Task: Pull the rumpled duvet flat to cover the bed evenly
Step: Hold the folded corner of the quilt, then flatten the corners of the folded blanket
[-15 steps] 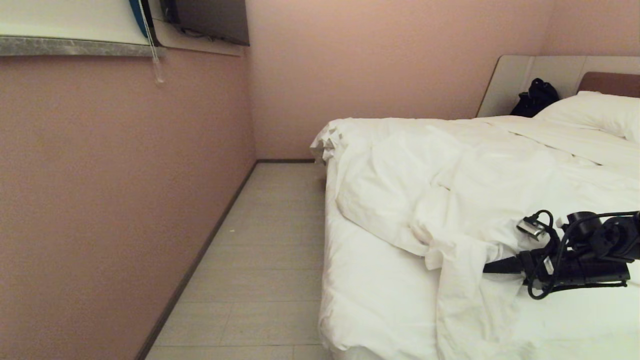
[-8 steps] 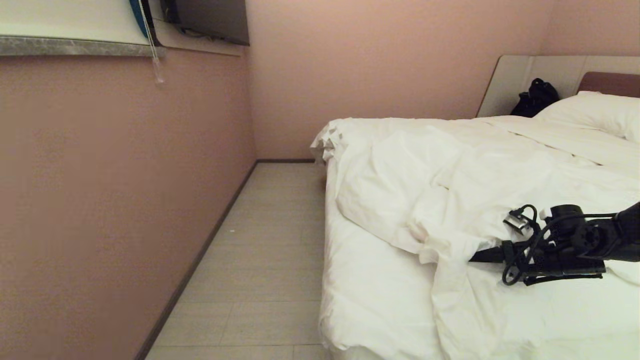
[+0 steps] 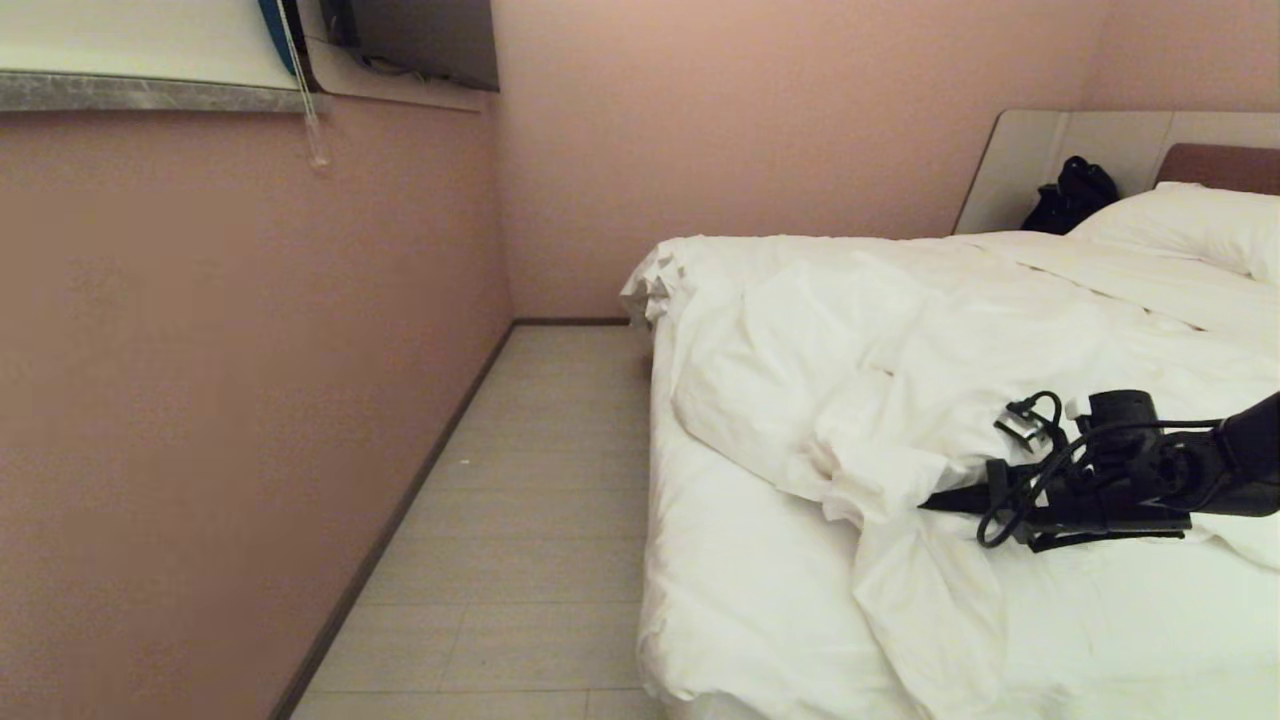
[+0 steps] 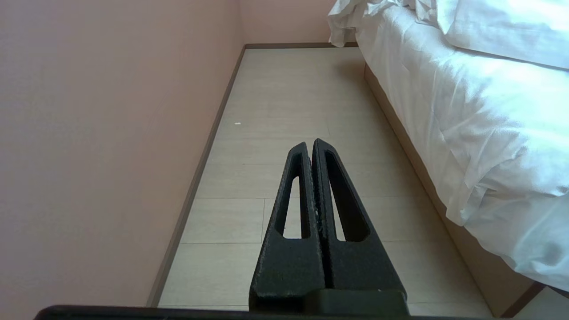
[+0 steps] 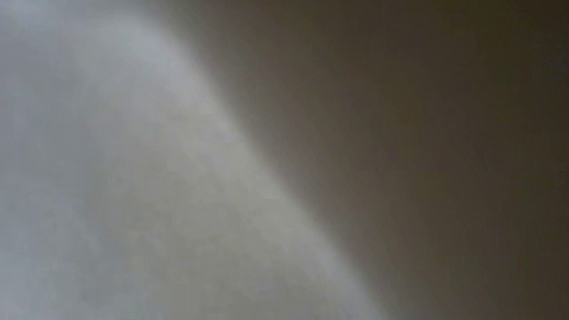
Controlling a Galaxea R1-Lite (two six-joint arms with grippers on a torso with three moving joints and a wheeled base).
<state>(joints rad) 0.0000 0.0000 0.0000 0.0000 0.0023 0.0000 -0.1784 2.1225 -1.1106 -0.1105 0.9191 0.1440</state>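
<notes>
The rumpled white duvet (image 3: 900, 340) lies bunched across the bed (image 3: 740, 590), with bare sheet showing at the near left corner. My right gripper (image 3: 925, 506) reaches in from the right, lying low and pointing left. Its black fingers are shut to a point on a raised fold of the duvet near the bed's middle. White fabric (image 5: 111, 178) fills the right wrist view close up and hides the jaws there. My left gripper (image 4: 310, 144) hangs parked over the floor beside the bed (image 4: 480, 133), shut on nothing.
A floor aisle (image 3: 520, 520) runs between the pink wall (image 3: 230, 400) and the bed's left side. A pillow (image 3: 1190, 225) and a black bag (image 3: 1072, 195) sit at the headboard panel (image 3: 1020, 160). A window sill (image 3: 150, 92) and a dark screen (image 3: 420, 40) hang high on the left.
My right gripper has slid left and slightly up across the duvet and its fingers have shut on the fold. The fold has bunched leftward with it. The left arm is still.
</notes>
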